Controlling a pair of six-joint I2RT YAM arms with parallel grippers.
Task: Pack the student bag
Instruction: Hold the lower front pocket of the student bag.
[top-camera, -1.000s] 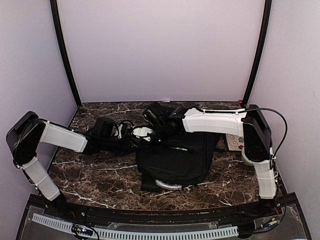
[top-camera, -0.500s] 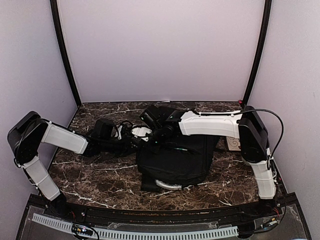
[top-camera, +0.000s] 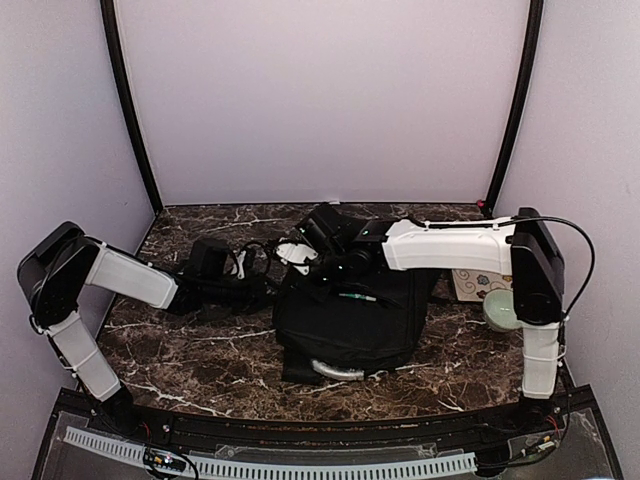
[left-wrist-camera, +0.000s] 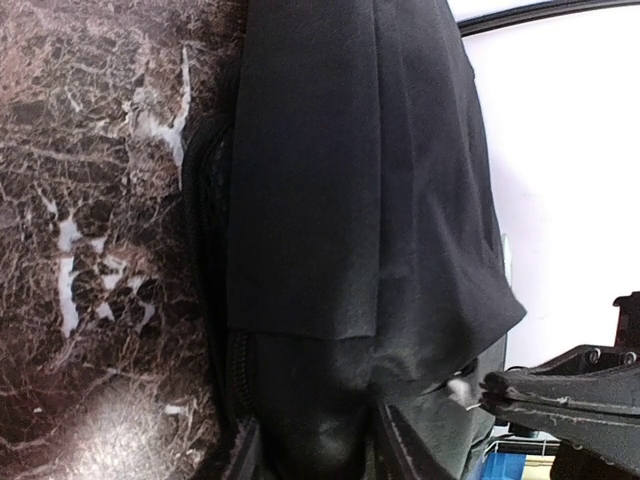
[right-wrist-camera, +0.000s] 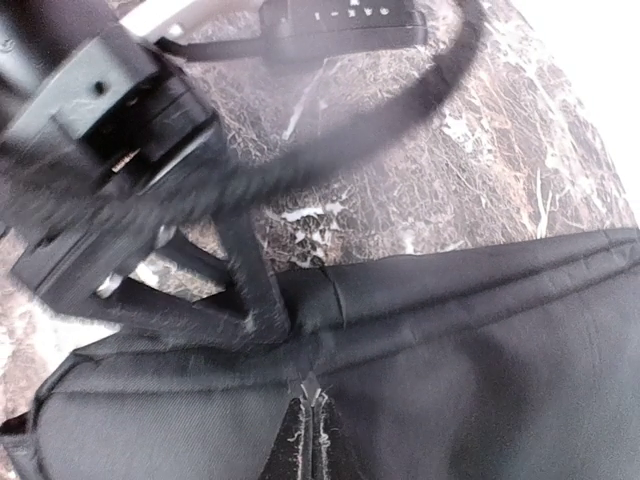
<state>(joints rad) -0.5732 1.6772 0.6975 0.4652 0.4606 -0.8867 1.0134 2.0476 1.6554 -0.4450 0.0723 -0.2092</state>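
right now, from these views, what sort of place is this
Probably a robot test booth, not a lived-in room: plain lilac walls close around a marble-pattern table, with a left arm and right arm mounted at its near edge, working on the student bag.

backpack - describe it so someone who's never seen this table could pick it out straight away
On the dark marble table, look just right of the middle, under the white arm reaching in from the right. The backpack is the big black soft shape lying there, with a light grey handle loop at its near edge, far larger than the pale green bowl at the right.
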